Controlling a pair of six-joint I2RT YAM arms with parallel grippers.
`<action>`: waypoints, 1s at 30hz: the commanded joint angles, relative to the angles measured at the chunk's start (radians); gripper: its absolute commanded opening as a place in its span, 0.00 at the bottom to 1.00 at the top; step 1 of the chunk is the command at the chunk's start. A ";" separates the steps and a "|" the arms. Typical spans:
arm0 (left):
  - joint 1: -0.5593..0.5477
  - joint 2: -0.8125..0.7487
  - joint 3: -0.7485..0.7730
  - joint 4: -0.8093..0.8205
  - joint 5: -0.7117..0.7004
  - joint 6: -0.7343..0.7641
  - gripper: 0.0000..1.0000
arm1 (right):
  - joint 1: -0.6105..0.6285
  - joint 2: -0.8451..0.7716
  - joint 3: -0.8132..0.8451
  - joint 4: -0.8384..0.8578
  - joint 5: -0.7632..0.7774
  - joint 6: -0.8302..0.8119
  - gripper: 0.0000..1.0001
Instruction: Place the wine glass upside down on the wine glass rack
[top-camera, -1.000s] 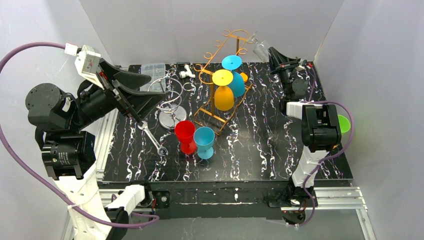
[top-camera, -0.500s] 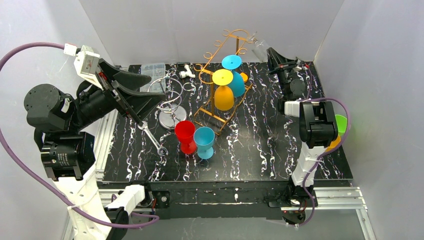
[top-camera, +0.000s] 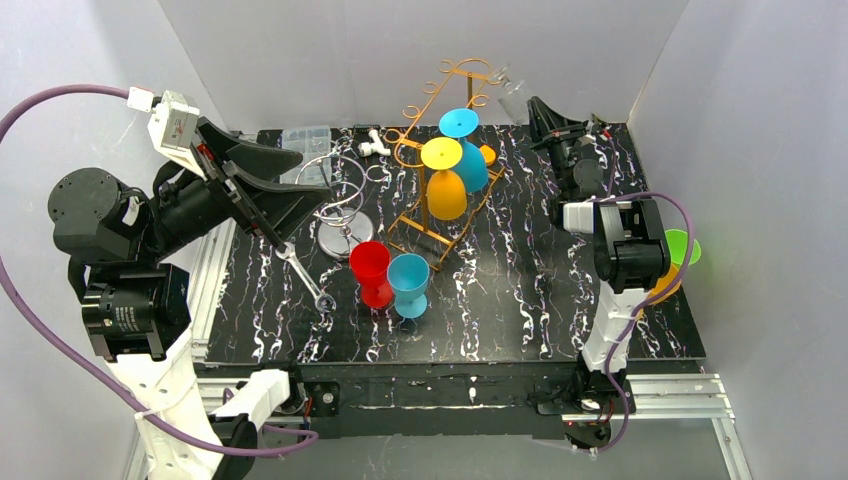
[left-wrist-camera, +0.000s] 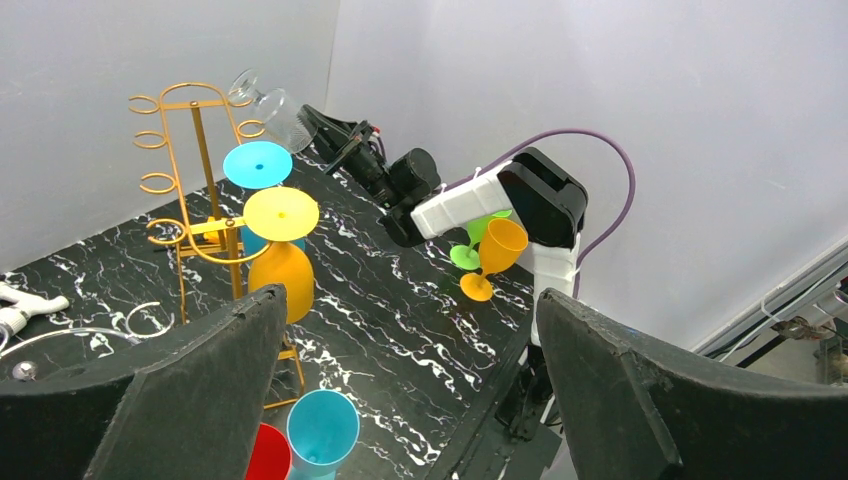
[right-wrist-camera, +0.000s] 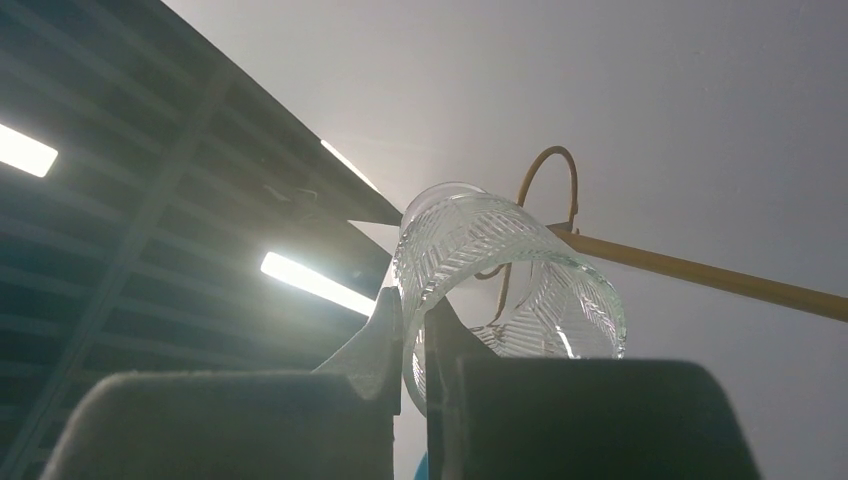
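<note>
From above, the right gripper (top-camera: 530, 106) reaches to the table's far edge, its jaws nearly together on the clear wine glass (top-camera: 509, 88); the glass hangs in the air, tilted, just beside the top end of the gold wire rack (top-camera: 470, 66); we cannot tell whether glass and wire touch. A yellow glass (top-camera: 446, 186) and a blue glass (top-camera: 470, 160) hang upside down on the rack; a red cup (top-camera: 371, 270) and a light-blue cup (top-camera: 409, 281) stand upright, touching, in front of it. The left gripper (top-camera: 310, 180) hangs over the table's left side, jaws wide apart, holding nothing.

From the left wrist, the left gripper's (left-wrist-camera: 410, 300) two dark fingers (left-wrist-camera: 190, 390) stand far apart; beyond them the wine glass (left-wrist-camera: 268, 105) lies slantwise at the rack's (left-wrist-camera: 205, 130) top loops, foot towards the rack; an orange glass (left-wrist-camera: 497, 250) and a green glass (left-wrist-camera: 468, 250) stand by the right arm.

From the right wrist, the right gripper's (right-wrist-camera: 412, 330) fingers (right-wrist-camera: 375, 345) pinch the patterned wall of the wine glass (right-wrist-camera: 500, 260); a rack wire (right-wrist-camera: 700, 272) runs behind it.
</note>
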 joint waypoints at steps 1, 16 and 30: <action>0.006 0.009 0.017 0.005 0.013 0.002 0.95 | 0.026 0.056 -0.029 0.249 -0.110 -0.163 0.01; 0.005 0.014 0.014 0.004 0.020 -0.002 0.94 | 0.063 0.107 -0.034 0.248 -0.152 -0.270 0.01; 0.006 0.009 -0.008 0.003 0.024 0.006 0.94 | 0.089 0.190 0.011 0.248 -0.155 -0.248 0.01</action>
